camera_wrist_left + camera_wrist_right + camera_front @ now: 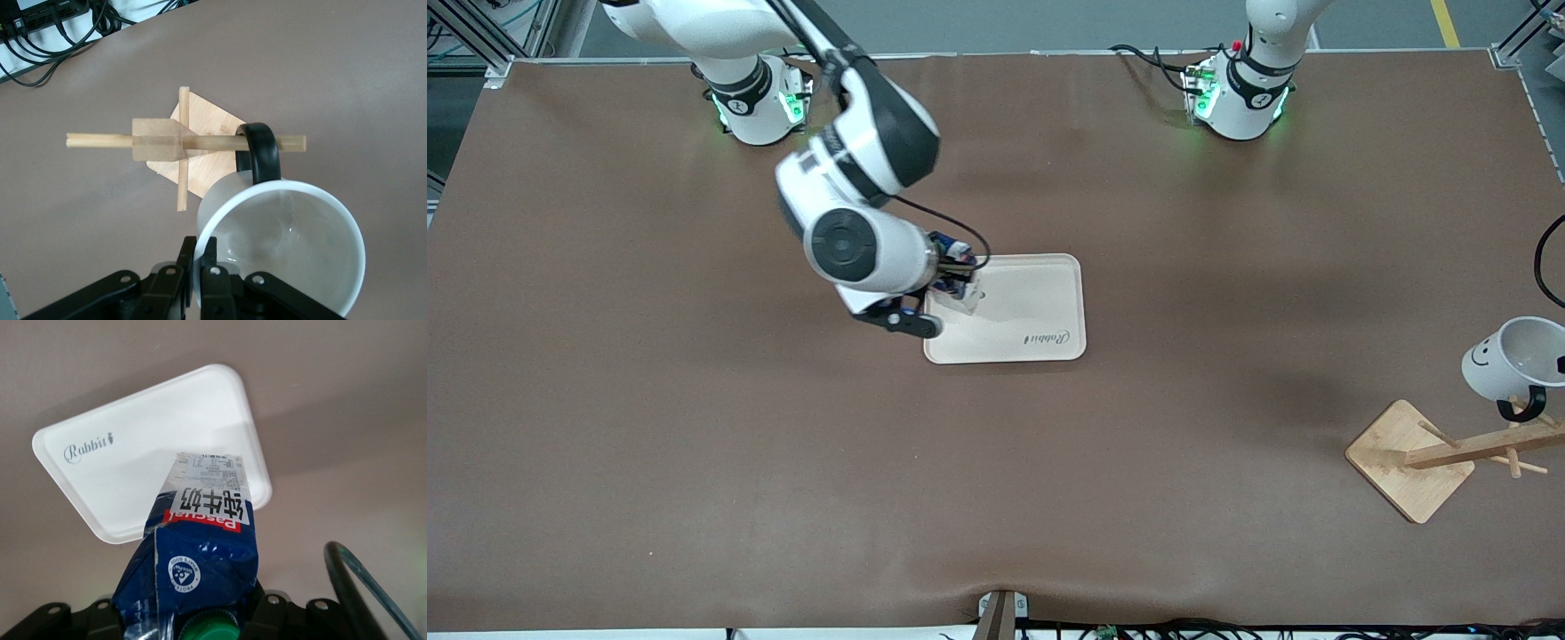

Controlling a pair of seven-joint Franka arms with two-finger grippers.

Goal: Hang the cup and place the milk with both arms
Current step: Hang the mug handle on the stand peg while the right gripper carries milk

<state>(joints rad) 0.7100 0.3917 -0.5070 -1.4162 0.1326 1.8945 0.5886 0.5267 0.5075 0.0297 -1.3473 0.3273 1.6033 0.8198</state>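
Wooden rack [1449,453] stands low on the surface, left claw [200,270] clamped on the cup [1507,356] above it, right claw [200,620] clamped on the milk [200,547] over the tray [1040,302]

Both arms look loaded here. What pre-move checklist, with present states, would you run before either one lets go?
1. Left gripper shut on cup rim: ok.
2. Cup handle threaded over rack peg: ok; seated and bearing weight: cannot tell.
3. Right gripper shut on milk: ok.
4. Milk over tray: ok.
5. Milk set down on tray: not ok, held tilted above it.
6. Rack base flat on table: ok.
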